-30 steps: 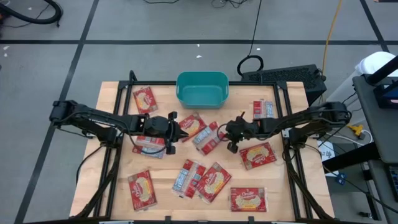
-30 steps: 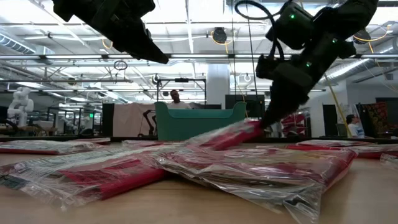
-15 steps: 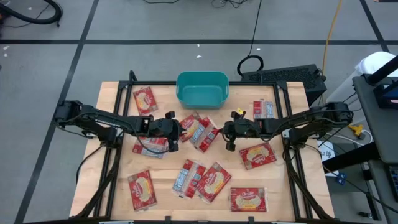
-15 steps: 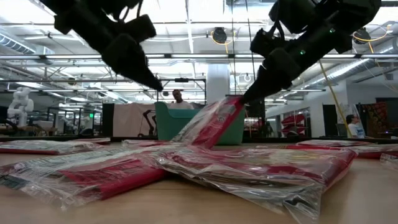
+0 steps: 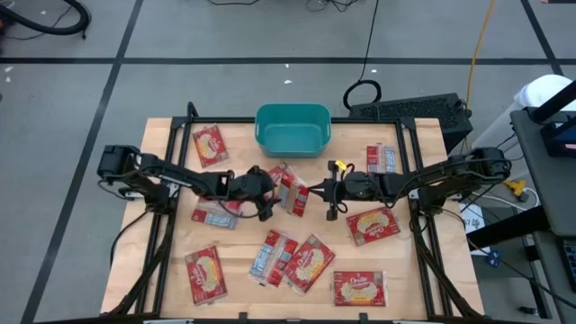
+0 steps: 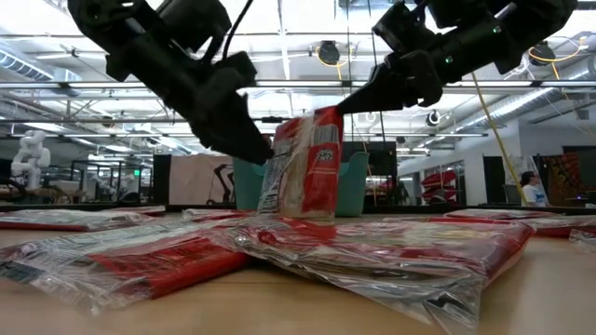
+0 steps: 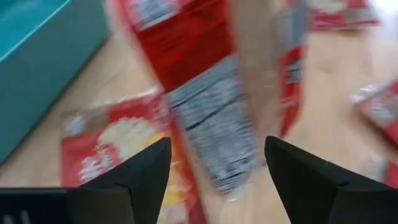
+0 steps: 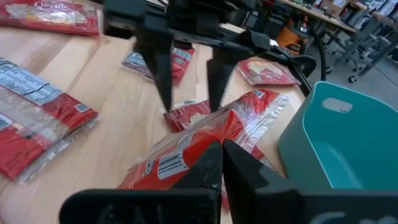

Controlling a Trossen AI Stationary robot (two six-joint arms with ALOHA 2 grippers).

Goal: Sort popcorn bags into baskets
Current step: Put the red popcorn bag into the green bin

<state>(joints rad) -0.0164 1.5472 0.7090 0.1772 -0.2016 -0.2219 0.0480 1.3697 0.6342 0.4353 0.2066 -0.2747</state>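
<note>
Right gripper pinched shut on the top edge of one popcorn bag, holding it lifted and nearly upright over the middle of the table, just in front of the teal basket and not yet over it. Left gripper spread wide, fingers standing either side of that same bag's lower end without closing on it; looks like a hand-over or a steadying reach.

Basket apparently bare inside in the high view, so sorting barely begun by the look of it. Roughly ten more bags lying flat on the wooden table: one beside the basket's left, one near the right edge, a cluster at the front, others scattered between.

Both arms stretched low and inward from opposite table sides, wrists nearly meeting at centre.
</note>
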